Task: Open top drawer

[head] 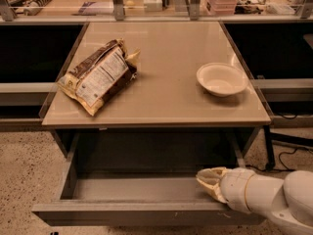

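Note:
The top drawer (142, 213) is a wide grey drawer under the beige table top. It stands pulled far out toward the camera, and its grey inside shows bare. Small pale scratches mark its front edge right of centre. My gripper (211, 179) reaches in from the lower right on a white arm. Its pale tip sits inside the drawer at the right end, just behind the front panel. The two lower drawers are hidden below the open one.
On the table top (166, 97) lie a brown and white snack bag (98, 75) at the left and a white bowl (221, 79) at the right. Black openings flank the table. A shelf with clutter runs along the back. Cables lie on the floor at the right.

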Robot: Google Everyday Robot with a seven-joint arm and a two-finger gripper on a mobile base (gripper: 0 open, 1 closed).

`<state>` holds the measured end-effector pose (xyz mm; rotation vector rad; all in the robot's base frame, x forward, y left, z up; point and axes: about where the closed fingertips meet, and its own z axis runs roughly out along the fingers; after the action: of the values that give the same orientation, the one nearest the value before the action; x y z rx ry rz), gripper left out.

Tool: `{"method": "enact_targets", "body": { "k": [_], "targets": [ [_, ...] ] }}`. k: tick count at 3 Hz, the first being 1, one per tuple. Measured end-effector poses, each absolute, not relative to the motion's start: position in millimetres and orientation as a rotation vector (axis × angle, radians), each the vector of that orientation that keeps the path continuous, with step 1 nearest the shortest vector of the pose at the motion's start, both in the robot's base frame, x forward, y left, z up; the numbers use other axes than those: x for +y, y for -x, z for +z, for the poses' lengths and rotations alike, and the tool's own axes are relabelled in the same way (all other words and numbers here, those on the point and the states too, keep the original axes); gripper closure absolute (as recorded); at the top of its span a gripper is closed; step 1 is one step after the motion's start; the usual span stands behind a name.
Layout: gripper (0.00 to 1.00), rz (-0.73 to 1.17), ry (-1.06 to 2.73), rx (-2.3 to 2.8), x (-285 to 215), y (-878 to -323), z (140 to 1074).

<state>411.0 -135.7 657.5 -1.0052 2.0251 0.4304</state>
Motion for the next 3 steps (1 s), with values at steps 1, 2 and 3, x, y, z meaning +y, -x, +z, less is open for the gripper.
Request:
{"method": "enact_targets", "body": {
  "k": [1,2,3],
  "targets": [
    [1.00,0.386,0.956,1.966,-123,-387,673],
    [1.00,0.324,0.932,1.863,-100,-374,716],
    [1.00,0.276,0.914,1.727,-69,-370,770]
  ]
}}
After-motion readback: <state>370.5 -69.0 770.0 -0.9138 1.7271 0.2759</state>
